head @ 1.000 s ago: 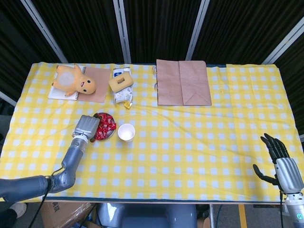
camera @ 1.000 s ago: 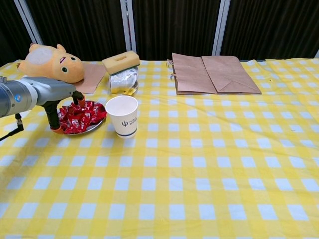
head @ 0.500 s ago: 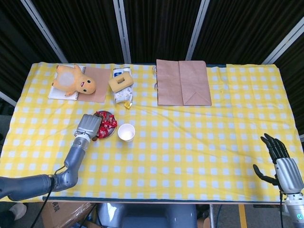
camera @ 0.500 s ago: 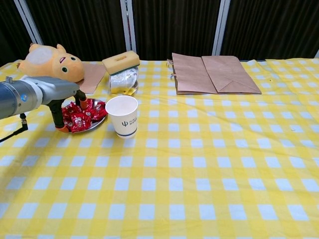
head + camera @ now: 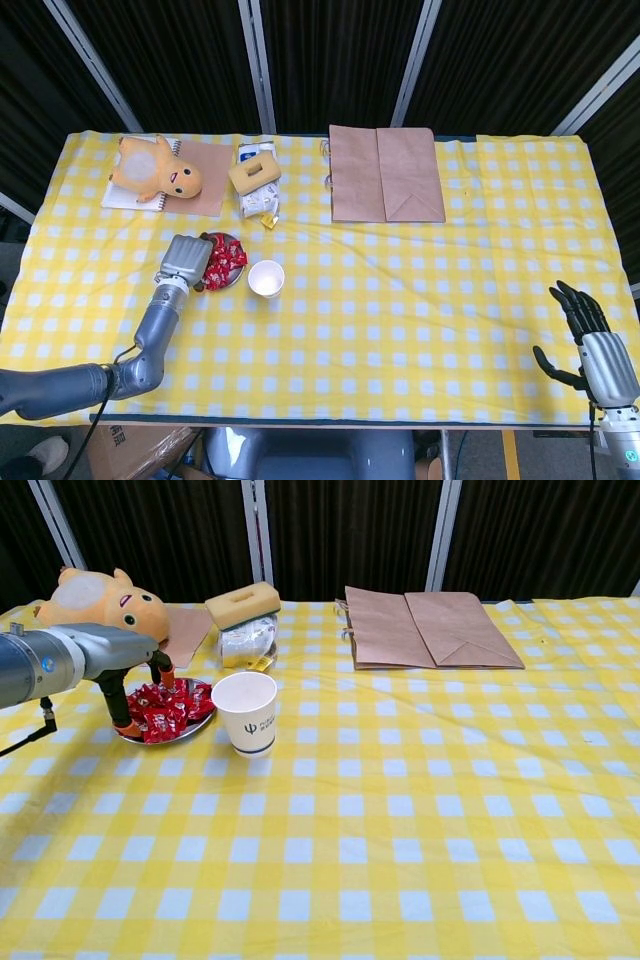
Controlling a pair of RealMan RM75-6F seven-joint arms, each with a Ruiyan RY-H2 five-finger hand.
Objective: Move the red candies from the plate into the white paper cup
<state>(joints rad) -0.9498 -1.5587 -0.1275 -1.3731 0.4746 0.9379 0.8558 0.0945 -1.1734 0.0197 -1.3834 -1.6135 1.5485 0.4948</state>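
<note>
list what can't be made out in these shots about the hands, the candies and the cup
- Left hand: head view shows only its back over the plate; chest view shows two fingers reaching down, so any pinched candy is hidden.
- Red candies: too small and piled to count.
- White paper cup: inside hidden by its rim in chest view, but visible in head view.
- Right hand: absent from chest view.

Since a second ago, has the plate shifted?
Yes. The plate slid toward the table's far edge, pushed by the left hand, closer to the sponge.
</note>
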